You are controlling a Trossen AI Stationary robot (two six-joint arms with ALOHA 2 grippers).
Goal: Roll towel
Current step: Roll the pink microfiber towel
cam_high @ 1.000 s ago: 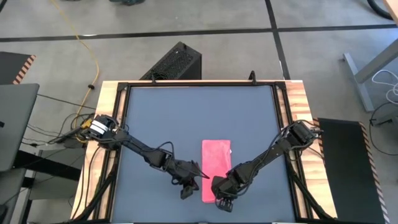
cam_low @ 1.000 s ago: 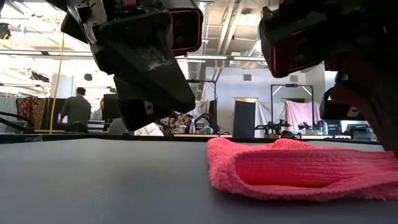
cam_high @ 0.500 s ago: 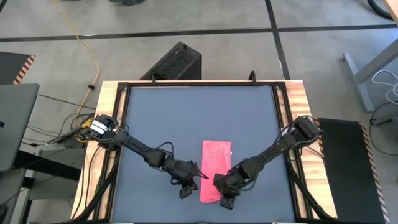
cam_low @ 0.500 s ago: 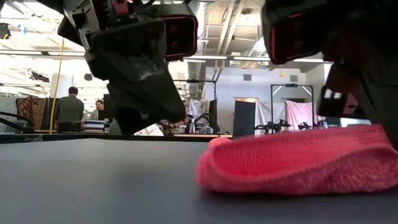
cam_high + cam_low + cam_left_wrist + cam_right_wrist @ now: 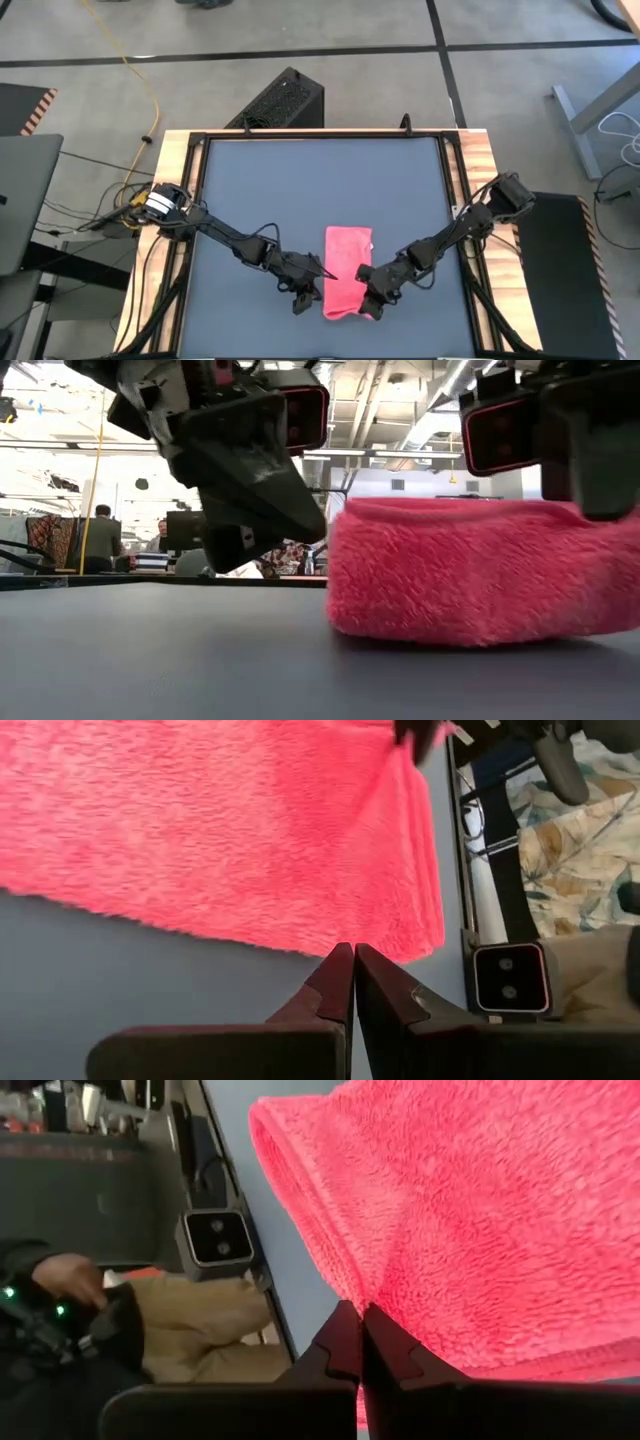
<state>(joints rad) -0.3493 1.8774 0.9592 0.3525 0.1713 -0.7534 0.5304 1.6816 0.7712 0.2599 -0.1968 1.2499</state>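
Right claw (image 5: 372, 305) is pinched shut on the towel (image 5: 346, 272), lifting its near end off the tabletop (image 5: 300, 190). Left claw (image 5: 305, 297), fingers pressed together and empty, sits just beside the towel's left edge.

The towel (image 5: 470, 575) is fuzzy, looped pink cloth. The table (image 5: 300, 190) top is smooth and matt, with bare wood at its edges. The gripper fingers (image 5: 340, 982) look like hard matt plastic.

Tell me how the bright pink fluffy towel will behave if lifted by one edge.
The bright pink fluffy towel would likely droop: its near end already curls over softly in the right gripper. It probably weighs little, being thin cloth. Its fuzzy pile should resist slipping on the grey tabletop.
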